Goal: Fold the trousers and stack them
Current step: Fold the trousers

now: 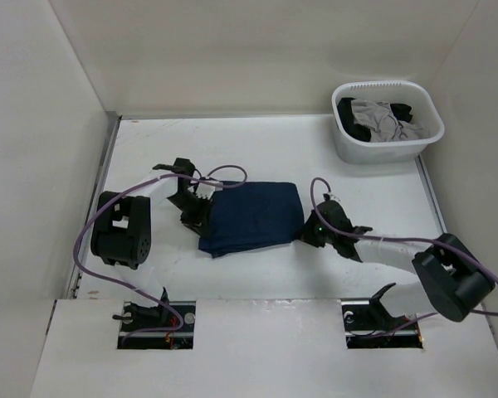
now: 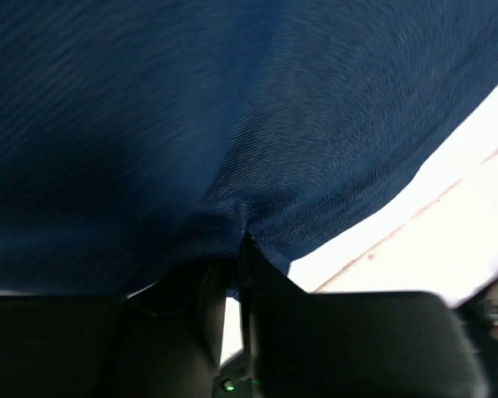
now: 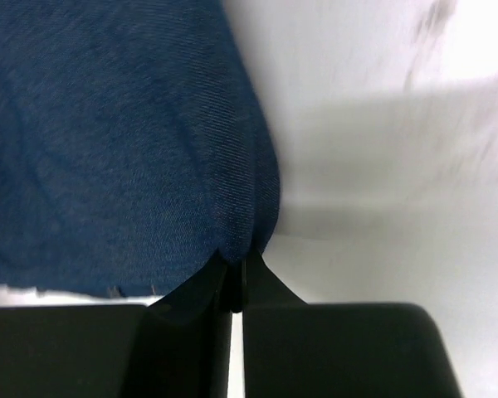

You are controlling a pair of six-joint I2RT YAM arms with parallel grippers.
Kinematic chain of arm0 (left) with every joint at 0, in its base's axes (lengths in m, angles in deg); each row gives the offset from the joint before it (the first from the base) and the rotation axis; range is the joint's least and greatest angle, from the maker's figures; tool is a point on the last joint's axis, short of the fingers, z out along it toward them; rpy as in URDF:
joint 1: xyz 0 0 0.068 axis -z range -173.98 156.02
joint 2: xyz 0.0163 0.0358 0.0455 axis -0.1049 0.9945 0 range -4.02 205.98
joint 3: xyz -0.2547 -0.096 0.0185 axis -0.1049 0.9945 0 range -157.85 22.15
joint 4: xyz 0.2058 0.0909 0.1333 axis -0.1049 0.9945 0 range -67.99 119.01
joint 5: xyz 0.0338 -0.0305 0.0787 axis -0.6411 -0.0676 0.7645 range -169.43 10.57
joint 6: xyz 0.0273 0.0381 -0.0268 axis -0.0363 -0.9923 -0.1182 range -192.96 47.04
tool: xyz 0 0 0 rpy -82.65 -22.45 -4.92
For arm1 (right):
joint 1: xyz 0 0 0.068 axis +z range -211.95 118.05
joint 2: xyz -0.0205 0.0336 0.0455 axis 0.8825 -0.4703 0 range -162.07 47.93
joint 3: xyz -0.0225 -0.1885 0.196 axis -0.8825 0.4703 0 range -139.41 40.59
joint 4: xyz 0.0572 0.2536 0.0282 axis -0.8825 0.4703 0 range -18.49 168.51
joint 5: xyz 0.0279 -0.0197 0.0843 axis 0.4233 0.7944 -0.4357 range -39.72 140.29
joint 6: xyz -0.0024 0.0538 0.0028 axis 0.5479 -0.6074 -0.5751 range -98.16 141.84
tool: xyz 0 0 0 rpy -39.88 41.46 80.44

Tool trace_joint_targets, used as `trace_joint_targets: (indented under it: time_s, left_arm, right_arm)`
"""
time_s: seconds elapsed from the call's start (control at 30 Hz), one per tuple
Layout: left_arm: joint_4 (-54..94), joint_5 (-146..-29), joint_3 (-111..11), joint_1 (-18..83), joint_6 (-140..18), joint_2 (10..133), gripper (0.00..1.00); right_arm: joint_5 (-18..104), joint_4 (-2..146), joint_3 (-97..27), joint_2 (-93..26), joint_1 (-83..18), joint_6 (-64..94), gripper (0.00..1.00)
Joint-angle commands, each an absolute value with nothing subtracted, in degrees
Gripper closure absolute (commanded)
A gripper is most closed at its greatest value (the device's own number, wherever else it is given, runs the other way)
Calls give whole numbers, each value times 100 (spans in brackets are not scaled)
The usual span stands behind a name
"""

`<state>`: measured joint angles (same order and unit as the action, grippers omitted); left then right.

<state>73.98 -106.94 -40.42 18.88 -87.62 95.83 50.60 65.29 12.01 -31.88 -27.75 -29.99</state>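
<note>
The dark navy trousers (image 1: pixel 256 217) lie folded into a compact rectangle in the middle of the white table. My left gripper (image 1: pixel 201 217) is at the bundle's left edge, shut on the denim; in the left wrist view the cloth (image 2: pixel 232 124) fills the frame and is pinched between the fingertips (image 2: pixel 236 240). My right gripper (image 1: pixel 309 232) is at the bundle's right near corner, shut on the fabric's edge (image 3: pixel 249 240); the denim (image 3: pixel 124 141) spreads up and left in the right wrist view.
A white basket (image 1: pixel 380 148) at the back right holds grey and black garments (image 1: pixel 382 118). White walls enclose the table on the left, back and right. Purple cables loop off both arms.
</note>
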Motion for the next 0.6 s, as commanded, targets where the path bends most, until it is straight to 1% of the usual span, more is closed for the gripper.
trace_joint_targets:
  time_s: [0.0, 0.03, 0.13, 0.23, 0.33, 0.37, 0.4, 0.43, 0.47, 0.5, 0.53, 0.57]
  left_arm:
    - [7492, -11406, -4217, 1486, -8606, 9495, 98]
    - [7553, -11406, -4366, 1407, -8597, 9451, 100]
    - [8079, -11450, -4841, 1336, -8711, 9328, 100]
    - [8773, -11380, -4861, 1388, -8922, 9135, 100]
    - [9126, -10942, -4239, 1354, -9212, 9125, 94]
    - [9127, -10732, -4019, 1310, -9273, 9186, 91]
    - [9083, -10538, -3825, 1222, -9309, 9265, 87]
    - [8987, -10397, -3684, 1117, -9335, 9335, 80]
    - [8899, -10291, -3622, 1038, -9336, 9388, 74]
    - [8794, -10212, -3604, 932, -9336, 9424, 63]
    - [8758, -10150, -3629, 871, -9336, 9424, 57]
    - [8723, -10071, -3717, 792, -9336, 9415, 53]
  right_arm:
    - [4703, 6044, 1615, -2644, -2342, -3624, 97]
    - [4738, 6035, 1720, -2486, -2202, -3738, 97]
    - [4817, 6105, 1897, -2134, -1824, -4020, 98]
    - [4835, 6359, 2055, -1791, -1525, -4336, 97]
    - [4949, 6658, 2222, -1431, -1261, -4539, 94]
    - [4993, 6746, 2274, -1308, -1216, -4592, 92]
    - [5028, 6834, 2336, -1176, -1181, -4627, 87]
    - [5037, 6913, 2397, -1035, -1181, -4653, 78]
    - [5011, 6983, 2468, -877, -1181, -4645, 66]
    - [4959, 7062, 2512, -710, -1181, -4601, 50]
    - [4915, 7194, 2538, -517, -1224, -4549, 34]
    - [4906, 7378, 2547, -307, -1312, -4470, 0]
